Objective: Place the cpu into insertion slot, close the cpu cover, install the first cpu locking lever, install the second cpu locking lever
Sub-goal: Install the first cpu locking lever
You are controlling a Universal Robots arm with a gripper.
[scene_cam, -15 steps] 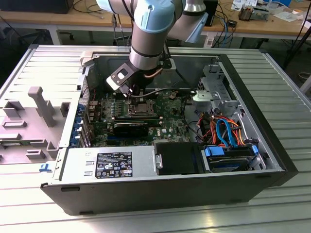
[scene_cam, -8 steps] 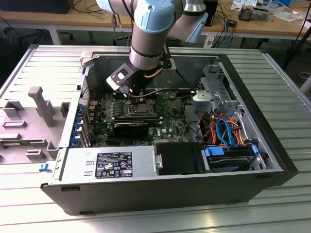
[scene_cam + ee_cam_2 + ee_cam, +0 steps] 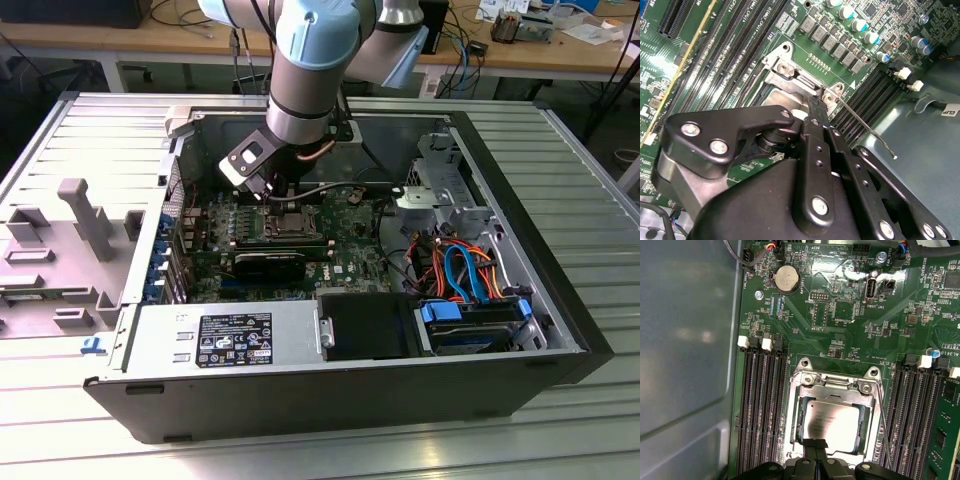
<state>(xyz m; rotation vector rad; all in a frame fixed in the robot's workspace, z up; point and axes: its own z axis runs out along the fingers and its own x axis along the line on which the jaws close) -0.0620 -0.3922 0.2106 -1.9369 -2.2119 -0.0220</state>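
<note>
Fingers (image 3: 810, 444), closed together and empty, touch the cover (image 3: 840, 392) edge; better to push straight down, gently, keeping off the cpu (image 3: 832, 422).

The cpu (image 3: 832, 422) has a dull silver-grey metal top with a soft sheen. The cpu cover (image 3: 836, 383) is brighter bare metal, smooth and reflective, and the thin locking lever (image 3: 865, 128) is polished metal rod. The circuit board (image 3: 840, 315) is glossy green, and its memory slots (image 3: 762, 405) are black plastic with white plastic clips. The gripper (image 3: 812, 105) is matt black with shiny screw heads. The case wall (image 3: 685, 340) is smooth grey sheet metal, and the table (image 3: 560, 150) is ribbed pale metal.
</note>
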